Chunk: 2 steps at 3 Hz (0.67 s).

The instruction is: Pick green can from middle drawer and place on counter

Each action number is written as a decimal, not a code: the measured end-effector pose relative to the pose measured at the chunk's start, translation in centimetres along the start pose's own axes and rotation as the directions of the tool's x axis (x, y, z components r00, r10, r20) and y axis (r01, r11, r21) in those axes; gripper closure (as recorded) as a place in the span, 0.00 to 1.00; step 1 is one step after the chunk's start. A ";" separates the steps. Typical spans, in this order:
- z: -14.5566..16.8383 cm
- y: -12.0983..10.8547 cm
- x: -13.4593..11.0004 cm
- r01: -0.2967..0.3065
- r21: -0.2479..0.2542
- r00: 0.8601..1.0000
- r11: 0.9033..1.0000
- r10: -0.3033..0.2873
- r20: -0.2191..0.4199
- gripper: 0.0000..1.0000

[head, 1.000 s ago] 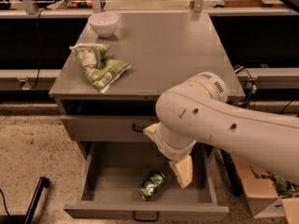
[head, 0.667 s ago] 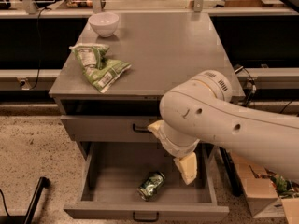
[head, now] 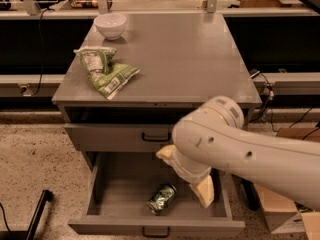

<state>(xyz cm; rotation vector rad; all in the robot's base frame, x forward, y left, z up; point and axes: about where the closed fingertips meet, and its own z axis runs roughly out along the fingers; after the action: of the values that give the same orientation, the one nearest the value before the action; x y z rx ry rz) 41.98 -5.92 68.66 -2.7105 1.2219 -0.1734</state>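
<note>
The green can [head: 161, 199] lies on its side on the floor of the open middle drawer [head: 94, 191], near the front centre. My gripper [head: 186, 173] hangs over the drawer just right of and above the can, not touching it. Its cream fingers [head: 204, 191] stand apart and hold nothing. My thick white arm reaches in from the right and hides the drawer's right rear part. The grey counter [head: 185, 59] is the cabinet top above.
A green-and-white snack bag [head: 105, 71] and a white bowl [head: 110, 25] sit on the counter's left side. The upper drawer front [head: 115, 136] is shut. A cardboard box [head: 285, 214] stands on the floor to the right, and a black bar [head: 37, 215] at the lower left.
My gripper and arm have shifted a little right and down toward the drawer. The can has not moved.
</note>
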 end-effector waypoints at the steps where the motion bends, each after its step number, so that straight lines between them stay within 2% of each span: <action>1: 0.1 -1.2 -0.1 0.091 0.058 0.996 0.994 -0.091 -0.006 0.00; 2: 0.0 -1.2 -0.8 0.123 0.052 0.992 0.991 -0.122 -0.009 0.00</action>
<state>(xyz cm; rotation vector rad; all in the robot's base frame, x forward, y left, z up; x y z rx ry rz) 42.39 -4.54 68.90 -2.7422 1.0374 -0.2256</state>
